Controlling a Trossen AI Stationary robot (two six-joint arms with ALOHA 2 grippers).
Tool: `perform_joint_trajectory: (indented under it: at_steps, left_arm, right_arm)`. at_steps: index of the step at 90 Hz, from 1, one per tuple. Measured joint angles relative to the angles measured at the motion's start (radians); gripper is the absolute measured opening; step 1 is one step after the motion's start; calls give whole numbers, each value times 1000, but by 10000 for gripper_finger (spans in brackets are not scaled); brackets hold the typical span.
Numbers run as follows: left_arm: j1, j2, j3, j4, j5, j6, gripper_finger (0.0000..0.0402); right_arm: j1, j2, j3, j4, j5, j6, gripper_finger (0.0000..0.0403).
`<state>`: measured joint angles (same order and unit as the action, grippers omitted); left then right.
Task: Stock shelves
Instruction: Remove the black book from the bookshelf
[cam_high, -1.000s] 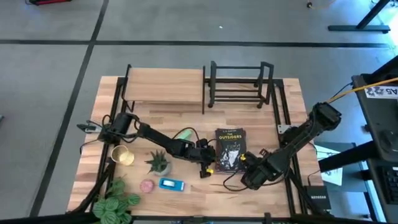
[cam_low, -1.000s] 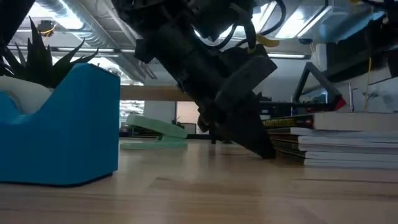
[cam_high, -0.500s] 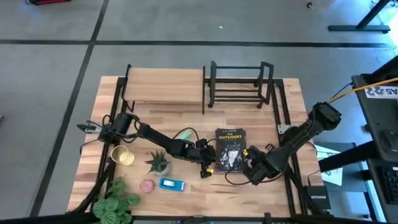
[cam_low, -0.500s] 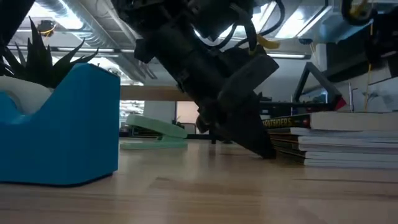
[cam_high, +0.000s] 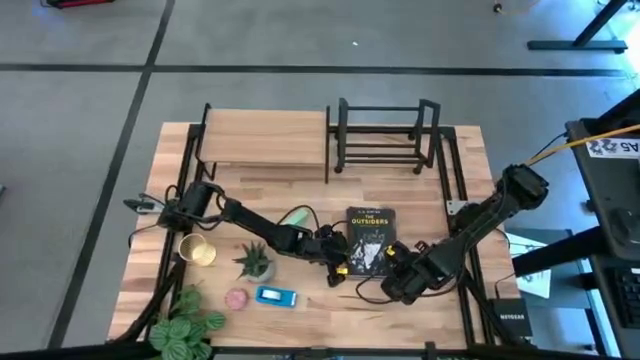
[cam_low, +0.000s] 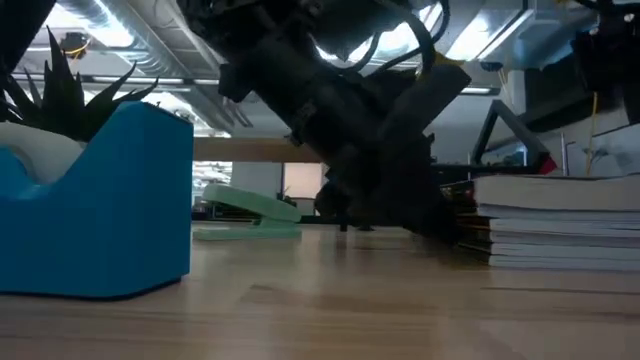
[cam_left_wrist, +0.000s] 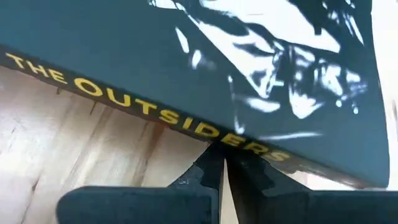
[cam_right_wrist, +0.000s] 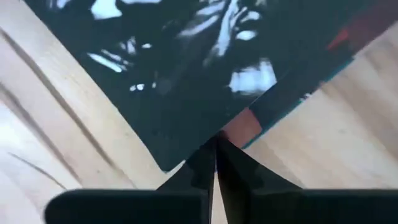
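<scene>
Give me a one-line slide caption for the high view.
Both grippers, left and right, flank the book lying in front of the empty shelves.

Wood-topped shelf (cam_high: 265, 132) beside black book rack (cam_high: 385, 135) at table's far edge (both upright, seemingly unstocked).

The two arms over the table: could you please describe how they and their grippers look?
Both the left arm and right arm are dark, jointed and slim, with black cables looped alongside. Each gripper, left and right, has two dark, tapering fingers on a dark crossbar.

Left arm (cam_low: 340, 130) hides book stack (cam_low: 550, 225) left end; tape dispenser (cam_low: 95, 205) cropped.
</scene>
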<state>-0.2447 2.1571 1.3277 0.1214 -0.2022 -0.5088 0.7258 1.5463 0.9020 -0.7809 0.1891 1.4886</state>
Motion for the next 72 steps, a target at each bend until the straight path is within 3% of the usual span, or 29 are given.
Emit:
perform_joint_trajectory:
  at_steps: [35,72]
  left_arm:
    - [-13,-58,1,-205,-98,17,1]
    - [44,-48,2,-116,-113,23,1]
  right_arm:
    - [1,4,-2,-174,-77,46,0]
    - [-7,6,-158,14,-29,52,0]
